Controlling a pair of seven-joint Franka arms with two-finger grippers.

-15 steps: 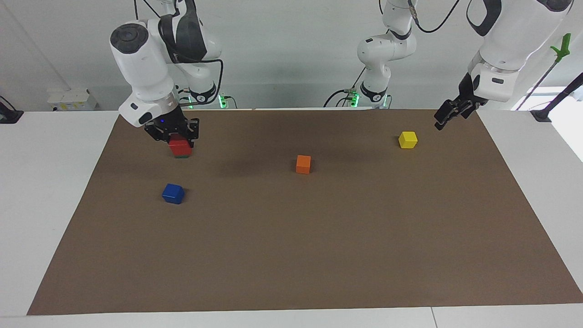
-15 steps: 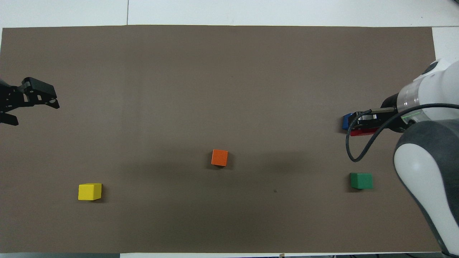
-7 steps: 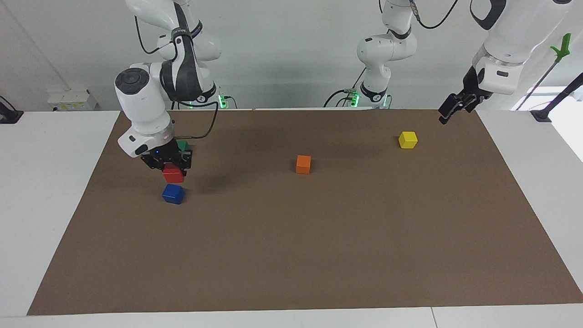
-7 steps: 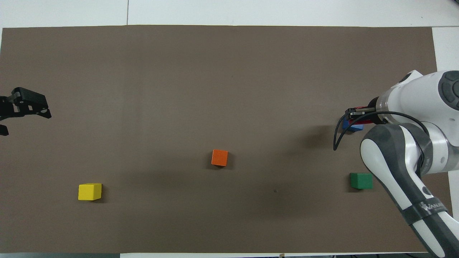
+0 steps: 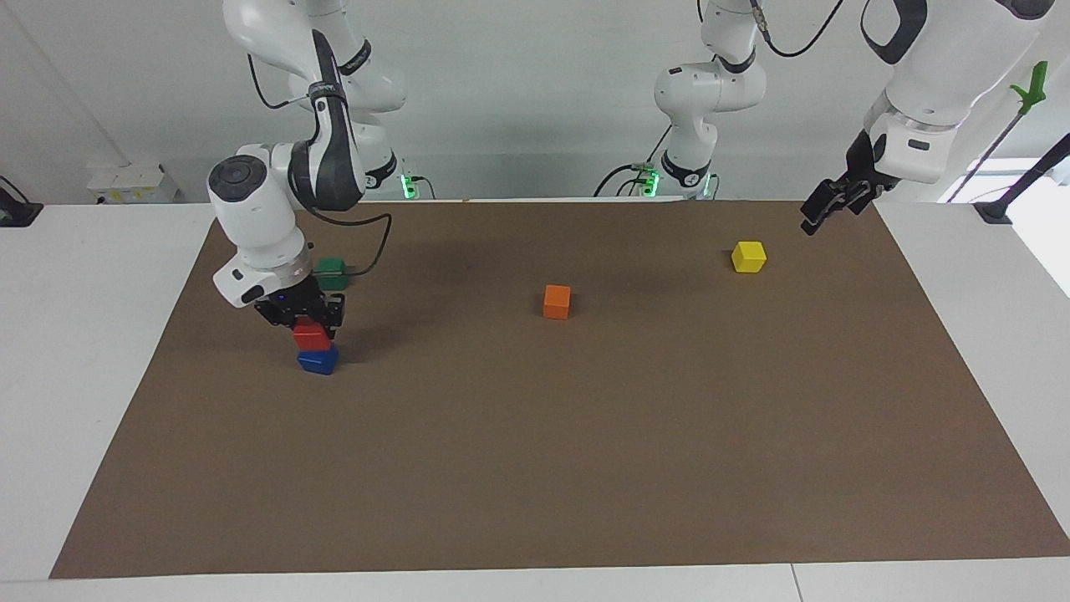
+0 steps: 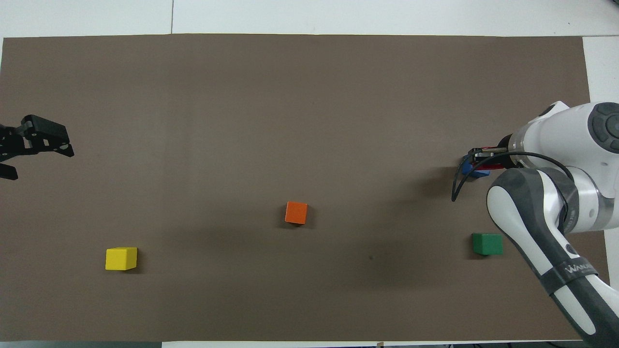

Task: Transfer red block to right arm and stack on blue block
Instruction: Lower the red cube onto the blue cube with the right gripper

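The red block (image 5: 312,337), probably light, rigid and smooth-faced, is being lowered onto the blue block (image 5: 318,361), with the right gripper (image 5: 303,320) clamping its side faces. At nine o'clock, the left gripper (image 5: 825,209) is waiting, spread wide.

One piece of lettering is legible. On the right arm (image 6: 556,241), overhead view, a dark grey band on the lower link near the bottom edge of the frame carries pale capitals. They read roughly "WANU...", the remaining characters being cut off by the curve of the link, so the full word cannot be made out. The facing view shows no readable text on either arm, the blocks, the brown mat (image 5: 585,435) or the white table (image 5: 100,334). A small white box on the wall shelf bears yellow marks, too small to read.
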